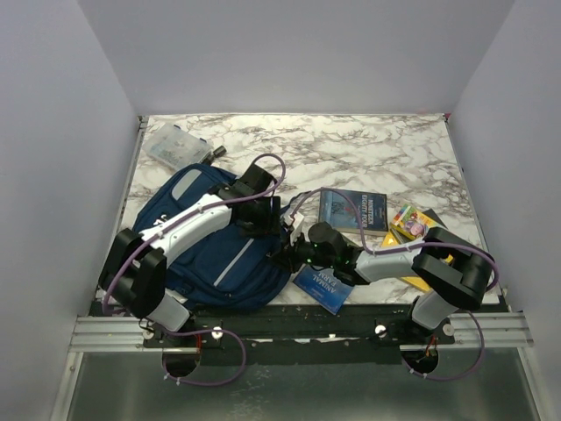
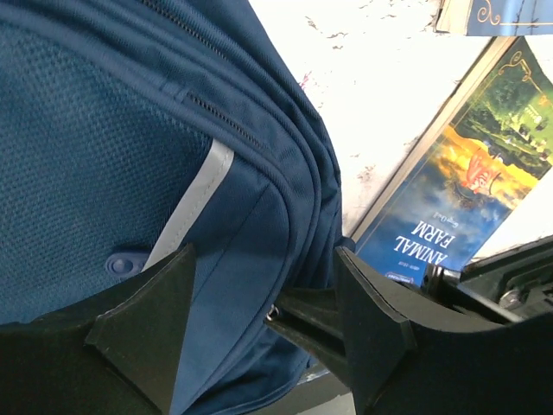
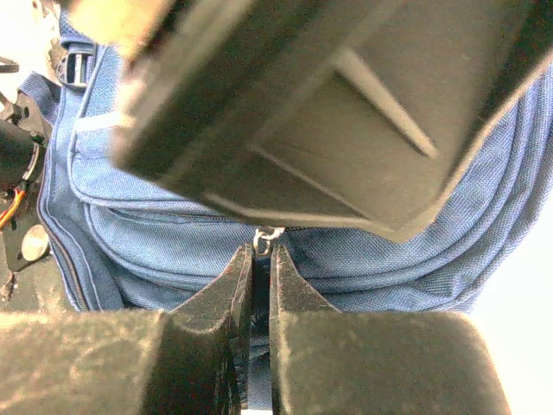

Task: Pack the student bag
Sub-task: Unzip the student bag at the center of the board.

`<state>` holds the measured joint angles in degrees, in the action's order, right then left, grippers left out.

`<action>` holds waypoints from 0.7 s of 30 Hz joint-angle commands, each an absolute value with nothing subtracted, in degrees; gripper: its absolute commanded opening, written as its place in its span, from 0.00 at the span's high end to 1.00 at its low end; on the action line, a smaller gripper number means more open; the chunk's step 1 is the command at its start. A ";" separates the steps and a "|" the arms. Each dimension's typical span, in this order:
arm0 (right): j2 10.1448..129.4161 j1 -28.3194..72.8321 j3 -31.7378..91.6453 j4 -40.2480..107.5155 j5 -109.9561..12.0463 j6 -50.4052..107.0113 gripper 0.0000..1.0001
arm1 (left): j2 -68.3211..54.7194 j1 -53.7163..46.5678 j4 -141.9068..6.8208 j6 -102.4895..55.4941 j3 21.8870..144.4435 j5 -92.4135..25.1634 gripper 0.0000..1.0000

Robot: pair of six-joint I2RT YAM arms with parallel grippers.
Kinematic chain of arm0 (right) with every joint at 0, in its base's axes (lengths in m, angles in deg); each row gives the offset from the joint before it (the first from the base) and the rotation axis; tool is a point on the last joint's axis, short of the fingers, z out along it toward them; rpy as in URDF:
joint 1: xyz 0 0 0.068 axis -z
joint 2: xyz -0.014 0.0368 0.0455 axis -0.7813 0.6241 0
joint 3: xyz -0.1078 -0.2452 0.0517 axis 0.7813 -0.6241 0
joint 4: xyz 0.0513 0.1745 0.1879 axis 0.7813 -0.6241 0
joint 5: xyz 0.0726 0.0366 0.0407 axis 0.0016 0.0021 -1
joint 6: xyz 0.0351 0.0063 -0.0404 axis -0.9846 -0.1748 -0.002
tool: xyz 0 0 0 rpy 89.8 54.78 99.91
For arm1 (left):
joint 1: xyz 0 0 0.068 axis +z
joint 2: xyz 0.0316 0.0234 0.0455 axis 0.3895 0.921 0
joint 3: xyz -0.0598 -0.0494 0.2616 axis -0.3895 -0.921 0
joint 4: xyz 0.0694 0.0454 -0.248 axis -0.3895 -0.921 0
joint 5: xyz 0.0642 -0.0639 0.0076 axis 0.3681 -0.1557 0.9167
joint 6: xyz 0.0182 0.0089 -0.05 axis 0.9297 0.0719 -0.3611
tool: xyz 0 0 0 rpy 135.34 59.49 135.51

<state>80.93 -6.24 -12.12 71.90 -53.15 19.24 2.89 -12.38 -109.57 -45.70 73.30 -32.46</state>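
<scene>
End effector R [image 3: 261,257] pinches student bag [image 3: 155,225] zip [image 3: 266,234], L [image 2: 263,258] wide nr "ANIMAL FARM" book [image 2: 454,203].

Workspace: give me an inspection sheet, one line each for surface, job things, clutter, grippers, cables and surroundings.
Surface: marble-pattern table, no spills seen.
Job's things: bag lying flat, left of centre, under the left arm.
Clutter: Animal Farm book, blue book and colourful pack right of the bag; clear box at the far left corner.
Grippers: left gripper open over the bag's edge; right gripper shut on the zip pull.
Cables: purple cables loop along both arms.
Surroundings: plain walls on three sides; metal rail at the near edge.
</scene>
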 commanded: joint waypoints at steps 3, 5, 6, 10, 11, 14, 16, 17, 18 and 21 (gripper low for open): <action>77.99 -6.12 -15.03 75.88 -53.57 20.23 1.00 | 9.19 -13.94 -109.31 -41.25 76.60 -31.07 0.35; 77.35 -6.01 -15.40 75.81 -52.40 20.90 1.00 | 10.67 -13.92 -109.93 -40.65 76.94 -28.29 0.39; 77.17 -6.01 -15.46 75.61 -51.62 21.28 1.00 | 11.29 -13.90 -110.22 -40.22 77.22 -26.71 0.43; 76.81 -5.67 -15.17 74.52 -50.47 22.90 1.00 | 12.56 -13.40 -110.14 -39.58 78.62 -25.80 0.76; 76.88 -5.66 -14.75 73.93 -50.22 23.31 1.00 | 12.25 -13.14 -109.63 -39.81 79.03 -25.80 0.90; 77.26 -5.65 -13.30 71.08 -49.61 24.67 1.00 | 10.60 -11.54 -108.57 -40.92 80.63 -23.33 0.99; 77.76 -5.63 -11.80 68.84 -49.23 24.90 0.99 | 9.24 -10.08 -108.25 -42.49 82.21 -21.46 1.00; 78.03 -5.64 -11.12 67.59 -49.47 25.33 0.98 | 8.67 -9.55 -108.15 -43.48 83.05 -20.04 1.00; 78.31 -5.66 -10.36 66.48 -49.67 25.79 0.97 | 7.99 -8.83 -108.02 -44.81 83.82 -18.74 1.00; 79.00 -5.70 -8.98 65.08 -50.79 25.46 0.98 | 5.86 -7.26 -106.07 -47.71 84.97 -16.63 1.00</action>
